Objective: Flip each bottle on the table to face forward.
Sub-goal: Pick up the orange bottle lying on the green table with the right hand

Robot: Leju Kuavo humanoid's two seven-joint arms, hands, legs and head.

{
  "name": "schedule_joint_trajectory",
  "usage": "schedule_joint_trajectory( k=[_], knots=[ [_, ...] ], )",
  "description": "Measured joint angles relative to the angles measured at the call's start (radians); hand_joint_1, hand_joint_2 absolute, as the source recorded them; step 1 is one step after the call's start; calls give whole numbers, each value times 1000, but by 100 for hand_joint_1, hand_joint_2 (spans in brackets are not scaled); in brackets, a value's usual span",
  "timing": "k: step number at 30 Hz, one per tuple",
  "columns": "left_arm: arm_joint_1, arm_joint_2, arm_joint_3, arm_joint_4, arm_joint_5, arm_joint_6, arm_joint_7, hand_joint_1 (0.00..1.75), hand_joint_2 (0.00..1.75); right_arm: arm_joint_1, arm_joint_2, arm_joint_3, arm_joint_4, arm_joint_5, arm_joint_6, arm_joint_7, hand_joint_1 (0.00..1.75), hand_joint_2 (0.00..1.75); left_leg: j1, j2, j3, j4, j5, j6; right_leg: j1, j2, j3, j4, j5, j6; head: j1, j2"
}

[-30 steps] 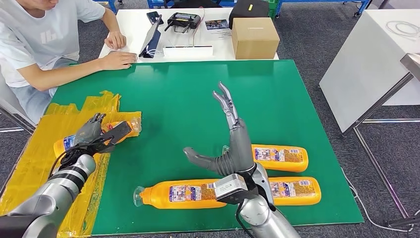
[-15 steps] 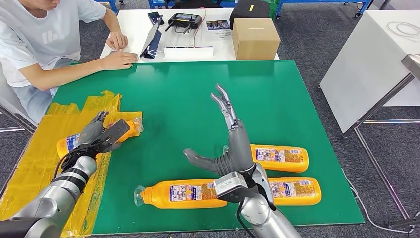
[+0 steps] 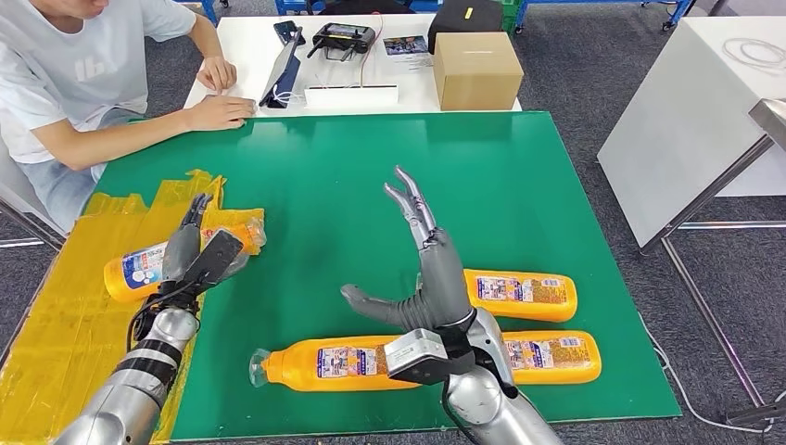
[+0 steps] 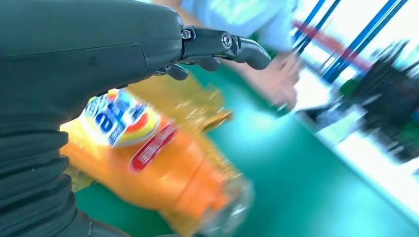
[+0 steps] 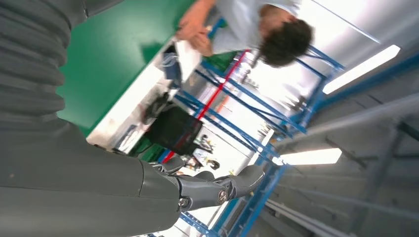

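On the green table (image 3: 519, 167) lie four orange bottles (image 3: 338, 362), both hands (image 3: 428, 269) spread, holding nothing.

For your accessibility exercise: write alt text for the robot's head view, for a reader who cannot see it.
Four orange bottles lie on their sides on a green table; the robot's left hand is above the leftmost bottle, which lies on yellow sheeting. Its right hand is raised, fingers spread, above the other three. A person sits at the far left corner.

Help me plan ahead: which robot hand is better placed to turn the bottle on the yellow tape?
Left. The left robot hand is already at that bottle; the right robot hand is raised, open, over the green mat.
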Motion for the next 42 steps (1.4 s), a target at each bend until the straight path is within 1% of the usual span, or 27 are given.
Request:
schedule_joint_trajectory(
  k=[2,4,6,9,14,20,24,34,39,42],
  knots=[
    [43,-2,-25,-110,16,20,1,0,175,-2,-8,9,7,80,38,40,0,175,0,0,-1,0,0,0,0,0,0,0,0,0,0,0],
    [80,-5,-47,-207,25,41,-1,0,175,-9,-21,28,22,159,96,79,0,175,0,0,-1,0,0,0,1,0,0,0,0,0,0,0],
    [110,-9,-62,-288,48,50,-8,0,175,-16,-36,57,43,208,152,98,0,175,0,0,-1,0,0,0,1,0,0,0,0,0,0,0],
    [148,-22,-78,-381,90,67,-36,0,175,-32,-63,108,80,247,205,109,0,175,0,0,-1,0,0,0,1,0,0,0,0,0,0,0],
    [190,-40,-101,-475,131,98,-67,0,175,-59,-107,176,131,257,231,112,0,175,0,-1,-1,0,0,0,0,0,0,0,0,0,0,0],
    [213,-49,-109,-513,159,100,-69,0,175,-90,-151,230,171,276,276,143,0,175,0,-1,-1,0,0,0,0,0,0,0,0,0,0,0],
    [220,-54,-109,-515,201,78,-79,0,175,-125,-185,283,211,291,314,154,0,175,0,-1,-1,0,0,0,0,0,0,0,0,0,0,0],
    [220,-65,-115,-507,255,51,-96,0,175,-204,-260,386,267,284,358,158,0,175,0,-1,-1,0,0,0,0,0,0,0,0,0,0,0],
    [214,-71,-130,-492,275,47,-105,0,175,-247,-301,436,271,255,407,136,0,175,0,-1,-1,0,0,0,0,0,0,0,0,0,0,0],
    [209,-74,-134,-484,283,47,-108,0,175,-272,-322,462,273,248,415,130,0,175,0,-1,-1,0,0,0,0,0,0,0,0,0,0,0]
  ],
)
